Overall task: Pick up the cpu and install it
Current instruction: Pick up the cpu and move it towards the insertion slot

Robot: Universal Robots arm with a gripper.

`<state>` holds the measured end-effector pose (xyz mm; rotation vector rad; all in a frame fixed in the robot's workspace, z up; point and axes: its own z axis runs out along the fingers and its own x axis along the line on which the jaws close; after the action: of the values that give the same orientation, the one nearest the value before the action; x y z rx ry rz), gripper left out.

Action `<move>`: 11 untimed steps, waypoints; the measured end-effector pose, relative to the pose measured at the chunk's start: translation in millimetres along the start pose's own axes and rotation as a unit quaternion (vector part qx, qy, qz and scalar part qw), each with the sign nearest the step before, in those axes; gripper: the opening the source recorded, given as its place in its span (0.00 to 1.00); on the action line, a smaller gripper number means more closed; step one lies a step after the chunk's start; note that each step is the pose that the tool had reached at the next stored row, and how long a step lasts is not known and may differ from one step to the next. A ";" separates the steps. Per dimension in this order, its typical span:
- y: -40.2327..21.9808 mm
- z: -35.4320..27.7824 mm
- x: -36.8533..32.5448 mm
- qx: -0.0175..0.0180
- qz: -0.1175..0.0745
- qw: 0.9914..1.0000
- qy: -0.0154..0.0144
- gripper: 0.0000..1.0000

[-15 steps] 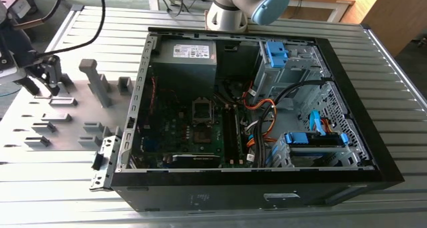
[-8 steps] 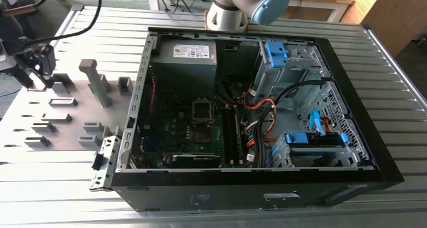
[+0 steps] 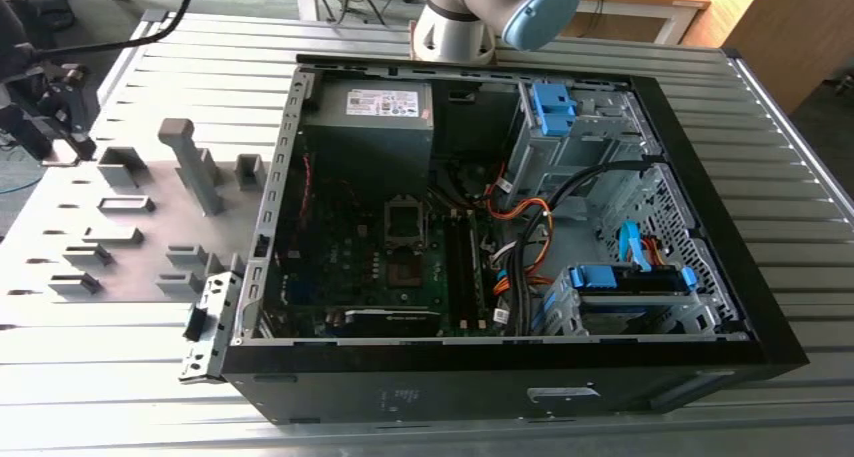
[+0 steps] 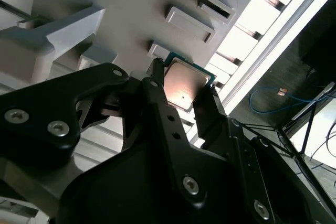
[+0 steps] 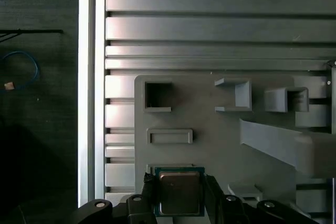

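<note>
Exterior view: open case (image 3: 507, 377) with socket (image 3: 414, 239), right next to grey plate (image 3: 154, 217) at the view's left. Second wrist view: gripper (image 4: 182, 95) pinched on cpu (image 4: 185, 80) by two opposite edges, just over plate. First wrist view: same thin-edged hold (little purchase); likely hazard a slip or twist, hence skewed seating.

You see the open computer case (image 3: 467, 387) in the middle of the slatted table (image 3: 120, 377), with the arm's base (image 3: 461, 22) at twelve o'clock. The grey holder plate (image 3: 147, 222) lies at nine o'clock, the gripper (image 3: 60, 137) at its ten o'clock corner. Inside the case, the motherboard (image 3: 360, 267) sits toward seven o'clock and a blue drive caddy (image 3: 627, 277) toward four.
</note>
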<state>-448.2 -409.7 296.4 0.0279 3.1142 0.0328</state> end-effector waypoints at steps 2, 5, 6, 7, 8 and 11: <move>0.1 -6.4 -0.2 0.000 0.000 1.000 0.000 0.47; 0.4 -15.9 -0.7 0.000 0.000 1.000 0.000 0.47; 0.4 -18.7 -0.8 0.000 0.000 1.000 0.000 0.47; 0.5 -21.0 -1.0 0.000 0.000 1.000 0.000 0.47; 0.5 -21.8 -1.0 0.000 0.000 1.000 0.000 0.47; 0.5 -21.7 -1.0 0.000 0.000 1.000 0.000 0.47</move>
<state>-447.8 -409.7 318.1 0.0278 3.1140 0.0330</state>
